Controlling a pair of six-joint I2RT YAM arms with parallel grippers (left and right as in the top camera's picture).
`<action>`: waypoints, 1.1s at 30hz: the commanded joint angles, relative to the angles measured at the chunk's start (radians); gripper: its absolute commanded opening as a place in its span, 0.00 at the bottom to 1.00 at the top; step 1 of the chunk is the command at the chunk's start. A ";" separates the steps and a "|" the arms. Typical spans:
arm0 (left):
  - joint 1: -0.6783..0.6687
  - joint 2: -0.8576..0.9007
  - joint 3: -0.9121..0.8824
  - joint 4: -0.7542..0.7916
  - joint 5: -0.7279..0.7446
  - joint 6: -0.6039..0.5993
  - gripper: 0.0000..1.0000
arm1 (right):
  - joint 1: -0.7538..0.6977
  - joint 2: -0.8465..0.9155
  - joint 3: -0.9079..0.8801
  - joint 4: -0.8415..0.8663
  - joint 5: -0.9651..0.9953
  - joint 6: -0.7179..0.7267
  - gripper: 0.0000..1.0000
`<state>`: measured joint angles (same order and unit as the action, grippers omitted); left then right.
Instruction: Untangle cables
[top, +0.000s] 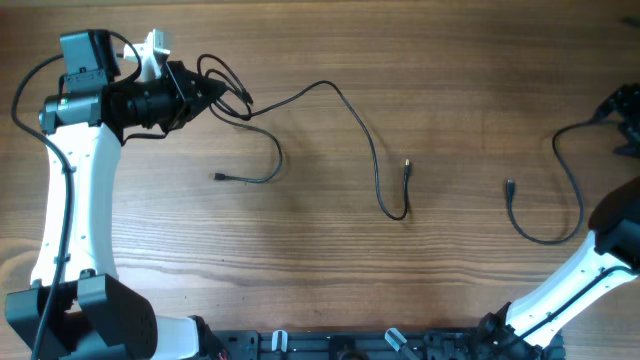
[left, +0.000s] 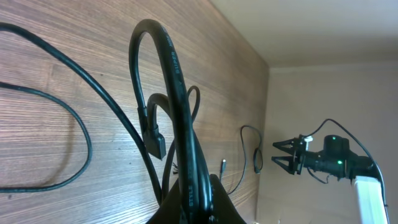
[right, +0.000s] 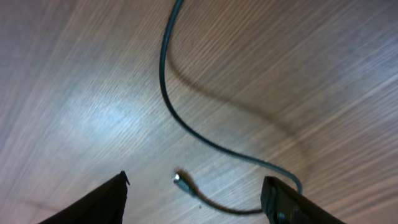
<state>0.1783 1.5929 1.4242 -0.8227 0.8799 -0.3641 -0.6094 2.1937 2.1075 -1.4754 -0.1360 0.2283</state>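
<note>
Left gripper (top: 210, 93) is pinching knotted cables (left: 177, 81) (loop arching up); well apart from it, right gripper (right: 195, 179) is hovering spread over a loose cable (right: 163, 81).

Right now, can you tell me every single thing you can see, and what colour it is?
tangled cables: count unclear, black, looped at the left gripper, strands trailing to mid-table
loose cable: one, black, lying on the right side
plug ends: three lying on the wood, dark
table: one, brown wood, under everything
left arm: one, white and black, left side
right arm: one, white and black, right side
left gripper: one, black, shut on the tangled cables
right gripper: one, black, open, above the loose cable
</note>
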 joint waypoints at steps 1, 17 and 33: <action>0.000 -0.027 0.009 -0.005 -0.019 0.020 0.04 | 0.037 -0.011 -0.118 0.076 0.043 0.063 0.71; -0.008 -0.027 0.009 -0.013 -0.022 0.020 0.04 | 0.109 -0.010 -0.459 0.398 -0.043 0.011 0.56; -0.011 -0.027 0.008 -0.021 -0.037 0.020 0.04 | 0.108 -0.068 -0.196 0.468 -0.243 0.044 0.04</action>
<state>0.1745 1.5929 1.4242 -0.8429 0.8413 -0.3641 -0.5011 2.1872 1.7252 -1.0023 -0.3096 0.2611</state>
